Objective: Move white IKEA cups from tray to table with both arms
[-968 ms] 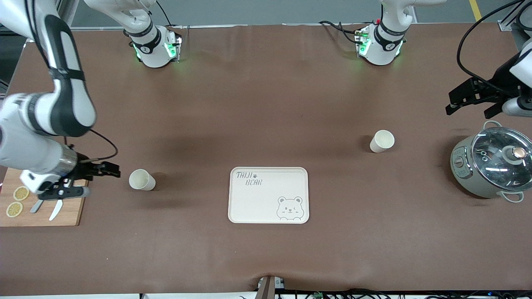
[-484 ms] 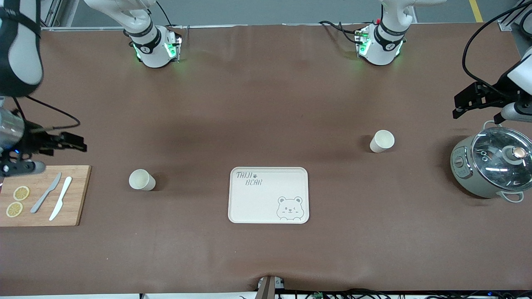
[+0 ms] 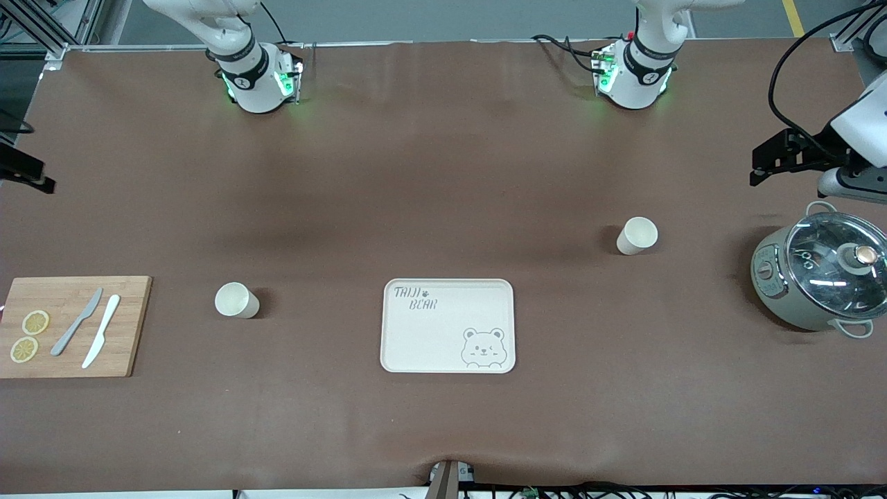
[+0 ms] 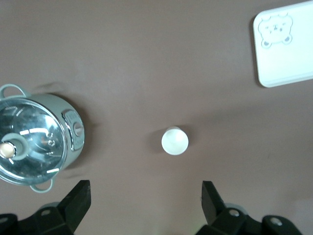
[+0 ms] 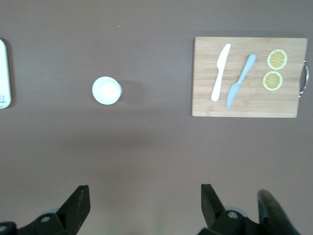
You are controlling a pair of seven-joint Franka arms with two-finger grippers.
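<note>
Two white cups stand upright on the brown table, both apart from the cream tray (image 3: 448, 287). One cup (image 3: 236, 300) is toward the right arm's end and also shows in the right wrist view (image 5: 106, 90). The other cup (image 3: 637, 235) is toward the left arm's end and also shows in the left wrist view (image 4: 174, 141). My left gripper (image 3: 760, 170) is open and empty, high over the table beside the pot (image 3: 821, 272); its open jaws show in the left wrist view (image 4: 145, 196). My right gripper (image 3: 34, 177) is open and empty, high over the table's edge (image 5: 145, 198).
A grey-green pot with a glass lid (image 4: 34, 147) stands at the left arm's end. A wooden cutting board (image 3: 73, 326) with two knives and lemon slices lies at the right arm's end (image 5: 244, 78). The tray bears a bear drawing (image 4: 286, 49).
My right gripper has risen from beside the cup and over the cutting board, out to the table's edge. My left gripper has shifted only slightly. The cups have not moved.
</note>
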